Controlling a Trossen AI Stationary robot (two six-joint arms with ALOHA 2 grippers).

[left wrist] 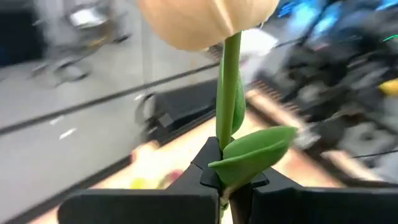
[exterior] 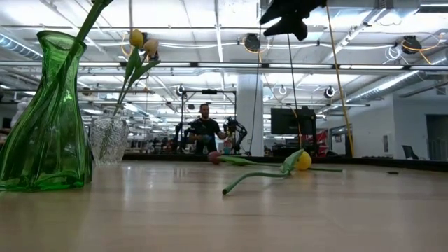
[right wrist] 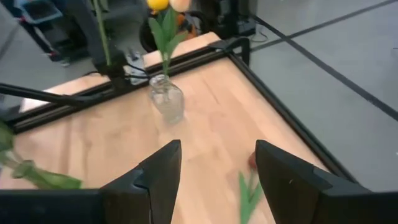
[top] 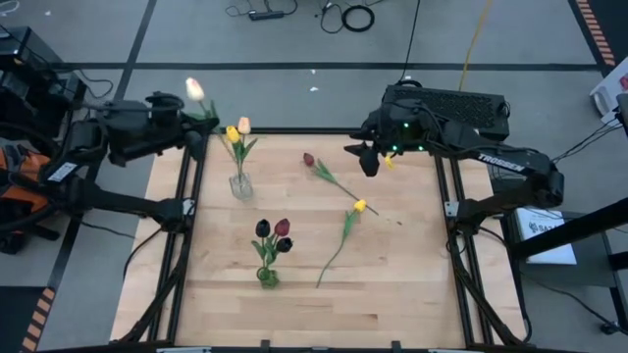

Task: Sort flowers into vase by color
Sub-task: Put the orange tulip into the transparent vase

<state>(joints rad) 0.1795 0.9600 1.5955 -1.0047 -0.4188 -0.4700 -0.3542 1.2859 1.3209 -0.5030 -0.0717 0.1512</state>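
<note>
Left gripper: at the table's far left corner, beside the frame; its dark fingers are clamped on the green stem of a cream-peach artificial tulip, whose head stands up above the jaws.
Right gripper: raised over the far right part of the table, fingers apart with nothing between them.
Clear glass vase: upright on the pale wooden table top, far left of centre; it holds a yellow tulip and a cream-peach tulip on green stems.
Green glass vase: upright nearer the front edge; it holds two black tulips and one dark red-maroon tulip.
Loose dark red tulip: lying flat near the table's middle, stem running toward the right.
Loose yellow tulip: lying flat just right of centre, stem trailing toward the front; its head lies close to the red tulip's stem.
Black keyboard: on the floor beyond the table's far right edge.
Person: standing far back in the room.
</note>
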